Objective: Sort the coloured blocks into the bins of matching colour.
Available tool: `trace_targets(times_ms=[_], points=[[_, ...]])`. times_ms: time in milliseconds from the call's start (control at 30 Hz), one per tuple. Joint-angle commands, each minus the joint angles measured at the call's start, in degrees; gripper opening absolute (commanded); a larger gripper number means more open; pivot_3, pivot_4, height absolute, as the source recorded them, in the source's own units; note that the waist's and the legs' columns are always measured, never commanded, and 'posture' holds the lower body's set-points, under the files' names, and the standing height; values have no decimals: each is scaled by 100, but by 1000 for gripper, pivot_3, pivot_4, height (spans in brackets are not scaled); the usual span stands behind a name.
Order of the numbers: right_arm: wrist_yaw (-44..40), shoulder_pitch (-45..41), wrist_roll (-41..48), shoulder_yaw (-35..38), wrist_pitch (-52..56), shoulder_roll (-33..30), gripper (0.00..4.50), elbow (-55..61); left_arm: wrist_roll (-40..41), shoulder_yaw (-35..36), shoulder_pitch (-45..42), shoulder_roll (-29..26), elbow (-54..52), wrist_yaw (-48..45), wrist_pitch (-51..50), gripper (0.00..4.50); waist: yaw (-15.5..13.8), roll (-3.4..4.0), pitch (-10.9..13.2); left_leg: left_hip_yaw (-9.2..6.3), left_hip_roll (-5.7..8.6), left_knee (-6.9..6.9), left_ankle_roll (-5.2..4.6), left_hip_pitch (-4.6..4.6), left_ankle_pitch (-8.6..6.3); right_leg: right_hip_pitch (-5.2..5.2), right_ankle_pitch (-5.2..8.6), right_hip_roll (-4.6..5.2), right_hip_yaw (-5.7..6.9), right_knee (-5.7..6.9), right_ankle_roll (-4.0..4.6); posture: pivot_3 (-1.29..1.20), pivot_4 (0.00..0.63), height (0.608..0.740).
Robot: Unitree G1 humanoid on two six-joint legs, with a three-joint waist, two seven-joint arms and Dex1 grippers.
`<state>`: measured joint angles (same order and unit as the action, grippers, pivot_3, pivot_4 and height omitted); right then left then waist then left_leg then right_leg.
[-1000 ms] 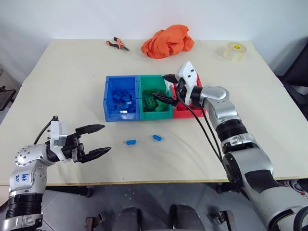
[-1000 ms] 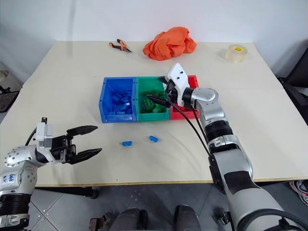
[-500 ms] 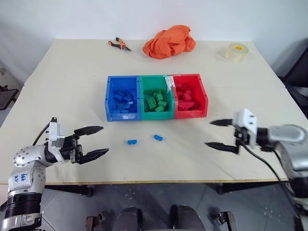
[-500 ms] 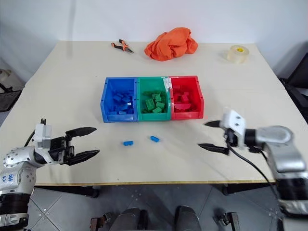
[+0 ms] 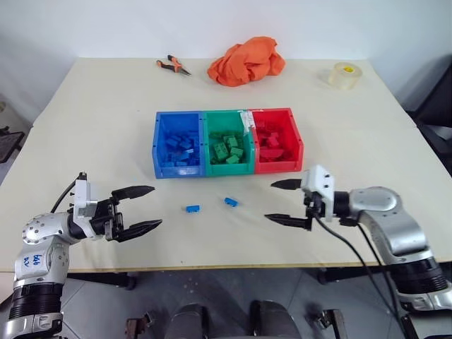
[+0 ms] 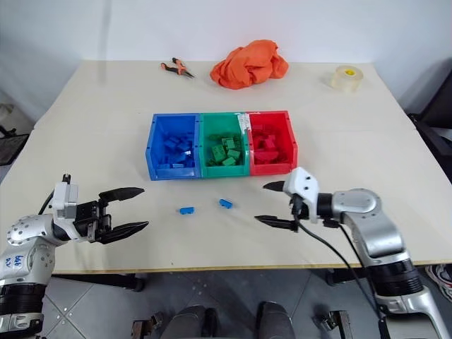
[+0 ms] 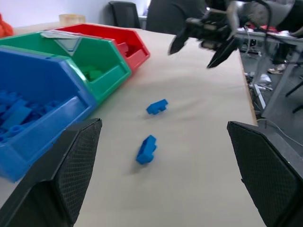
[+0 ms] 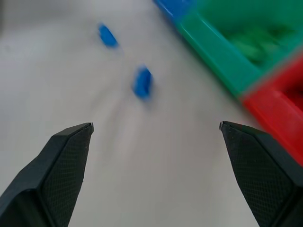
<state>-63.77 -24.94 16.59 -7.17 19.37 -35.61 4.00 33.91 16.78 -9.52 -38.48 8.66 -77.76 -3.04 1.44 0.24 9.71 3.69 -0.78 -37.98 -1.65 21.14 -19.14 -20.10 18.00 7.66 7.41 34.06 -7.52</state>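
Two small blue blocks lie loose on the table in front of the bins, one [image 5: 192,208] on the left and one [image 5: 231,202] on the right. The blue bin [image 5: 178,143], green bin [image 5: 227,141] and red bin [image 5: 276,140] stand joined in a row, each with several blocks of its own colour inside. My left gripper [image 5: 139,207] hangs open near the table's front left, pointing toward the loose blocks. To the right of the blocks, below the red bin, my right gripper [image 5: 277,201] is open and empty, pointing left.
An orange cloth [image 5: 246,61] and orange-handled pliers [image 5: 173,66] lie at the back of the table. A roll of tape [image 5: 344,75] sits at the back right. Bare tabletop lies around the loose blocks.
My right gripper has left the bins, swung out toward the front right, then come back left to its place near the loose blocks. The left gripper has stayed still.
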Motion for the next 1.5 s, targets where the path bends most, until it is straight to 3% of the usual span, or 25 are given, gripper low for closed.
trace_targets(times_ms=[33, 400, 500, 833, 1033, 1200, 1500], points=[[124, -357, -172, -361, 12, 363, 4469, -319, 184, 161, 210, -59, -372, -9, -29, 4500, 1, -3, -1, 1, 1, 0, -1, 0, 0, 1, 0, 0, 0, 0, 0, 0, 150, 740], [404, -1001, -863, -1061, -649, 1434, 4469, -1725, 376, 569, 905, -164, -899, 105, -197, 4500, 24, -2, -1, -10, -1, -2, 0, 1, 0, -2, 0, -2, -3, 8, 0, 0, 150, 740], [513, -1152, -1090, -1159, -819, 1583, 3894, -2119, 413, 668, 1030, -189, -879, -2, -161, 4500, 24, -2, -1, -10, 0, -2, 0, 0, 0, -5, 0, -2, -3, 15, 0, 0, 150, 740], [425, -1167, -934, -857, -721, 1480, 562, -1964, 724, 705, 1009, -139, -564, -763, -83, 4500, 29, -2, -1, -8, 0, -1, 1, 1, -1, -21, 0, -1, -3, 39, 1, 0, 150, 740], [468, -1402, -720, -552, -457, 1472, 518, -1707, 768, 608, 802, -156, -214, -1273, 50, 4500, 31, -2, -1, -4, 0, -1, 1, 2, -1, -26, 0, 0, -5, 45, 1, 0, 150, 740], [682, -2154, -463, -342, -147, 1845, 518, -1734, 705, 551, 373, -23, 169, -1199, 399, 4500, 48, -1, -1, -1, -1, -1, 1, 3, -1, -35, 0, 1, -6, 55, 1, 0, 150, 740], [1393, -3843, -809, -268, -1179, 3131, 518, -4185, 714, 343, 180, 96, 294, -1177, 552, 4500, 164, -7, -4, -14, 1, 2, 5, -2, -2, -47, 0, -3, -1, 103, 1, 0, 150, 740]])
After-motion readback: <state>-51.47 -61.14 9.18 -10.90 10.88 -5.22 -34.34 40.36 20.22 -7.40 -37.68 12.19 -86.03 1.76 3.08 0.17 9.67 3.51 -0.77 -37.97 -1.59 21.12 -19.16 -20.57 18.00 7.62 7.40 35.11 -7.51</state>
